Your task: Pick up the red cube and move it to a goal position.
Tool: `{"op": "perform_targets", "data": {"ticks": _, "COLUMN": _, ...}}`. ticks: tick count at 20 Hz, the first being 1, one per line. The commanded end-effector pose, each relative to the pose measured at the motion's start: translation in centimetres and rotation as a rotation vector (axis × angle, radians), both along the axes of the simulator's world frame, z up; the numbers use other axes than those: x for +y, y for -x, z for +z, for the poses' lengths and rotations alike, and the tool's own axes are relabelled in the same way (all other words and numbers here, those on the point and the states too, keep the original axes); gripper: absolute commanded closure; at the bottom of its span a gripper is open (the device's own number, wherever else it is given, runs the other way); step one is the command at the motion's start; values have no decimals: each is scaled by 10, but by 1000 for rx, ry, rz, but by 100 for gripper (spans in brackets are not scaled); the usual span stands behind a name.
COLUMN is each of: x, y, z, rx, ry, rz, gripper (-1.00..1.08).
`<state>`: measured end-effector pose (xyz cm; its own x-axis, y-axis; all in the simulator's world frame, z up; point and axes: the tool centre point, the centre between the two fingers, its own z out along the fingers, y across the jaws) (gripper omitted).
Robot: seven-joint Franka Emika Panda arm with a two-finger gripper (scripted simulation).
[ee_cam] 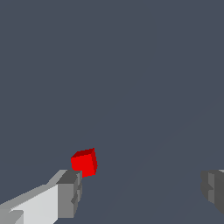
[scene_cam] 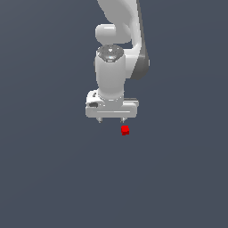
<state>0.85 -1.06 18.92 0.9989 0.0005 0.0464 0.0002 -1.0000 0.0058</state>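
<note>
The red cube (scene_cam: 125, 130) is a tiny bright red block on the dark grey floor, just below the white gripper's finger on the exterior view's right. My gripper (scene_cam: 111, 120) points down with its two short fingers spread wide apart, and nothing sits between them. In the wrist view the red cube (ee_cam: 84, 162) lies just beyond the tip of one grey finger (ee_cam: 69, 197), not between the two; the other finger (ee_cam: 213, 189) stands far off at the picture's edge. The gripper (ee_cam: 140, 192) is open and empty.
A plain dark grey floor (scene_cam: 53, 178) fills both views. The white arm (scene_cam: 118, 40) rises above the gripper. No goal marker shows.
</note>
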Motion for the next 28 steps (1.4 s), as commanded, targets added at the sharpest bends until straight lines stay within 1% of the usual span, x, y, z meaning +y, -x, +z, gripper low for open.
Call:
{"op": "perform_targets", "data": {"ticks": 1, "x": 0, "y": 0, "z": 0, "rx": 0, "ry": 0, "rz": 0, "gripper": -92}}
{"op": "perform_targets", "data": {"ticks": 6, "x": 4, "y": 2, "z": -8, "rx": 2, "ry": 0, "rz": 10, "gripper": -92}}
{"op": "perform_targets", "data": {"ticks": 10, "x": 13, "y": 7, "z": -27, "rx": 8, "ry": -1, "rz": 33, "gripper": -92}}
{"op": "perform_targets", "data": {"ticks": 14, "x": 27, "y": 16, "z": -58, "rx": 16, "ry": -2, "rz": 70, "gripper": -92}}
{"op": "perform_targets", "data": {"ticks": 22, "x": 60, "y": 39, "z": -131, "rx": 36, "ry": -3, "rz": 160, "gripper": -92}}
{"op": "perform_targets", "data": {"ticks": 28, "x": 73, "y": 49, "z": -162, "rx": 45, "ry": -3, "rz": 196, "gripper": -92}}
